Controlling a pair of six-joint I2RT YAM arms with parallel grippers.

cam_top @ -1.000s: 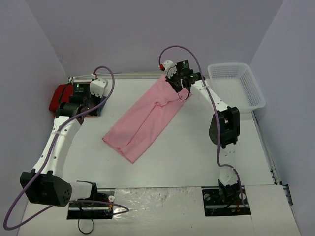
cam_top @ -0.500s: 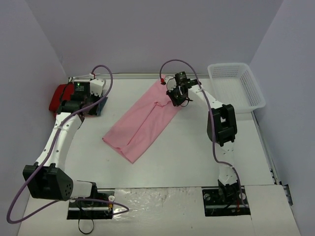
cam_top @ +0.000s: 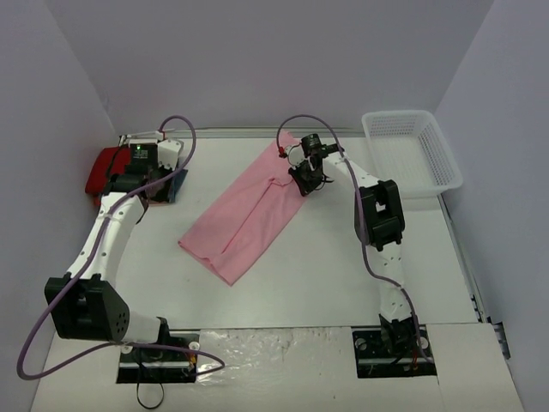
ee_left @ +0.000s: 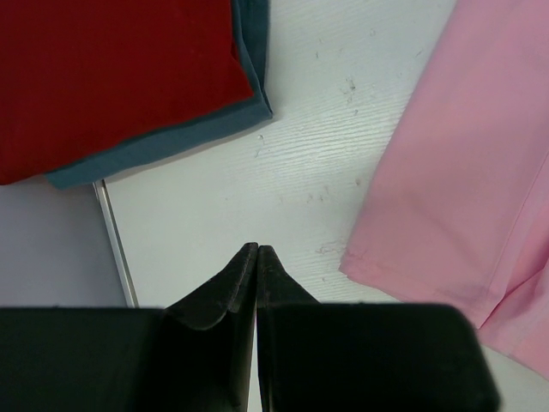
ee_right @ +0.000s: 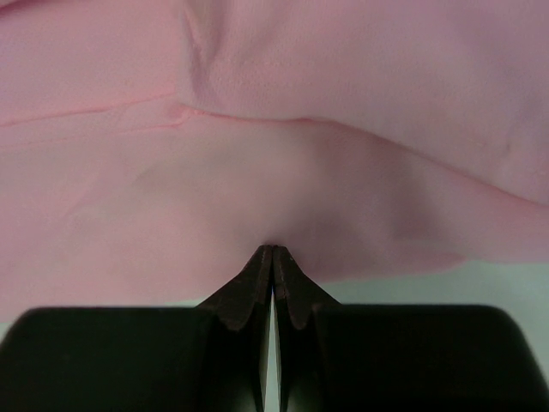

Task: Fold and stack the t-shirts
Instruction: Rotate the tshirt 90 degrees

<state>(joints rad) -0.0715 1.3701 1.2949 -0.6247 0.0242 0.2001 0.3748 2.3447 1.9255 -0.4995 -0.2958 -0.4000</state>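
A long light pink t-shirt lies slantwise on the white table, folded lengthwise. My right gripper is at its far right edge, shut and empty on the pink t-shirt; the cloth lies smooth at the tips of that right gripper. At the far left a red t-shirt lies folded on a teal-blue t-shirt. My left gripper hangs beside that stack, shut and empty. In the left wrist view the left gripper is over bare table between the red t-shirt, the teal-blue t-shirt and the pink t-shirt.
A white mesh basket stands at the far right corner. Grey walls close in the table on three sides. The table's left edge runs close to my left gripper.
My right gripper has come down onto the shirt at its far right edge. The left arm's base link has swung a little; its gripper stays by the stack.
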